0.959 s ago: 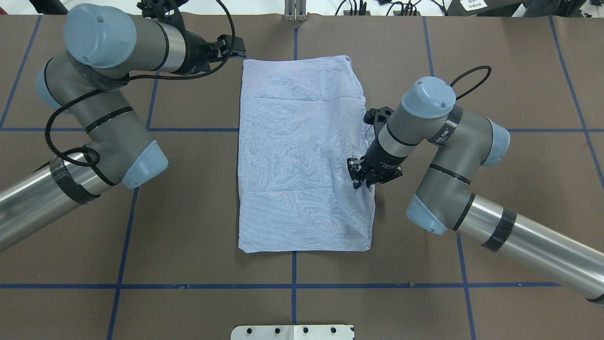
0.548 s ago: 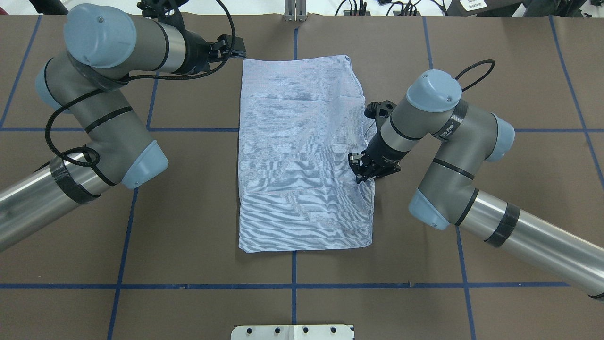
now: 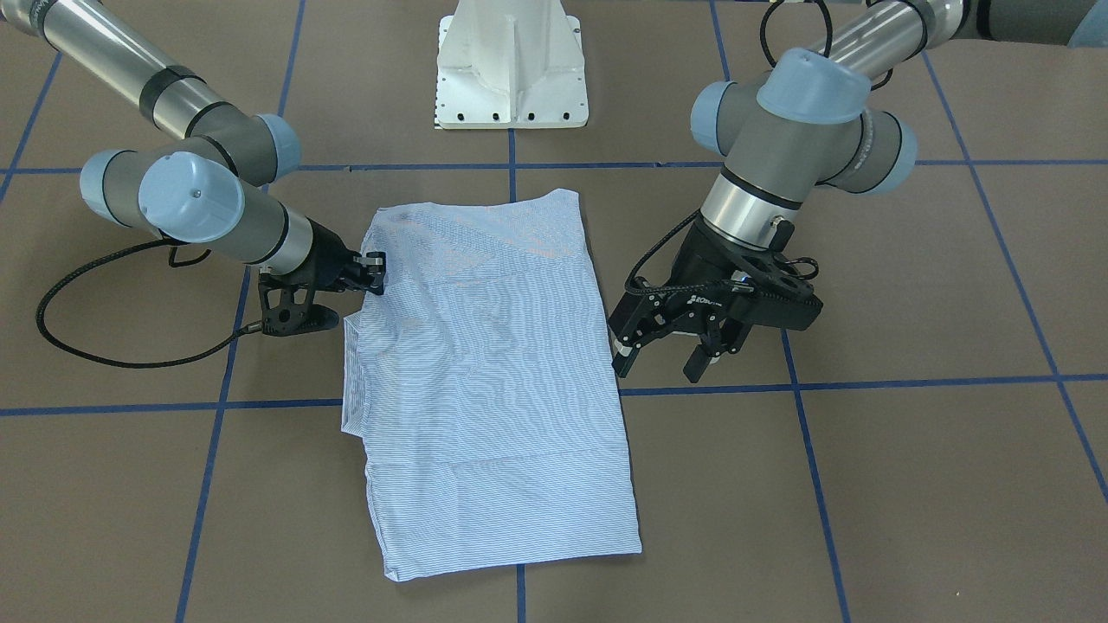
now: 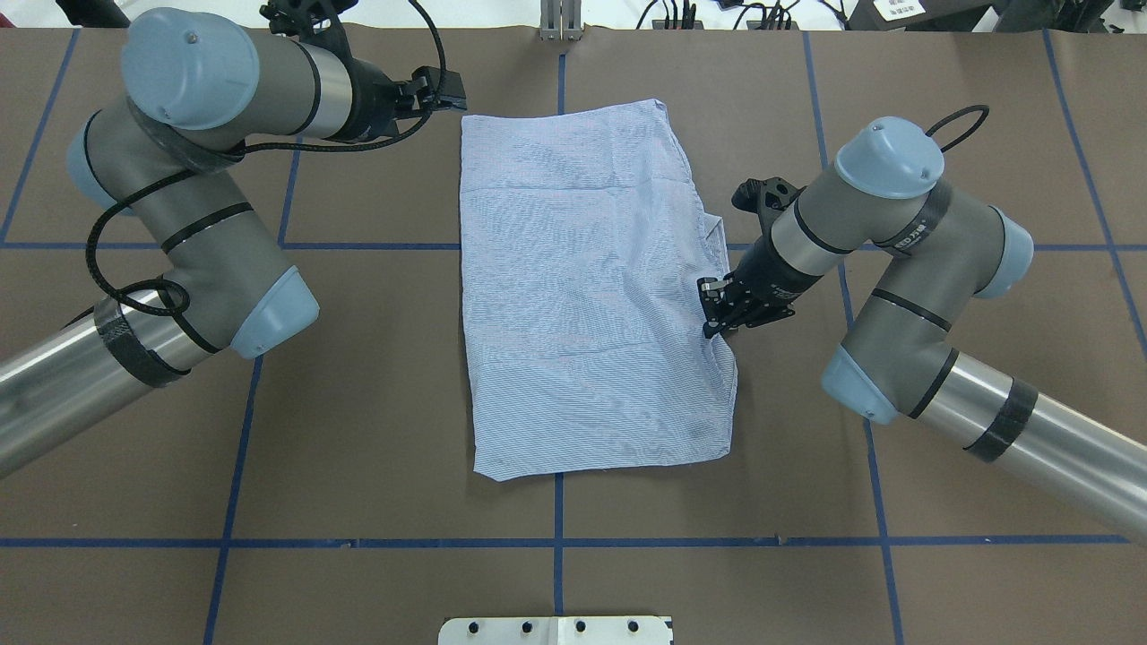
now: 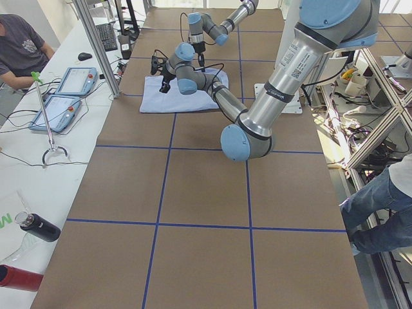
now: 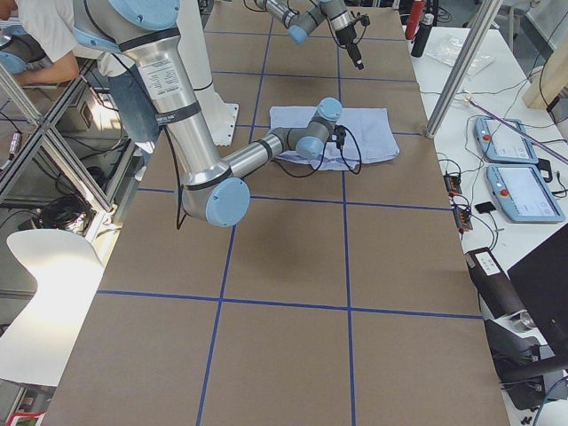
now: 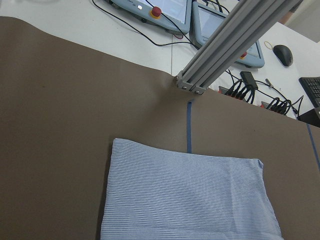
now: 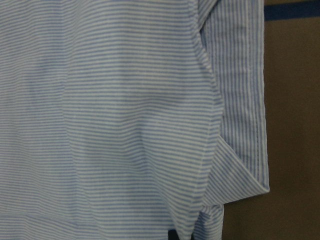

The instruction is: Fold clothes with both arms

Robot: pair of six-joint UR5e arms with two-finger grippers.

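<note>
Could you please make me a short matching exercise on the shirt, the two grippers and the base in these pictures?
Things:
1 shirt
2 left gripper
3 right gripper
4 base

States:
A plain white
B open, holding nothing
C blue-striped
D shut on the shirt's edge

Pairs: 1-C; 2-B; 3-D; 4-A

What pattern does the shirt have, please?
Fine light blue and white stripes; the shirt shows best in the right wrist-mounted view.
</note>
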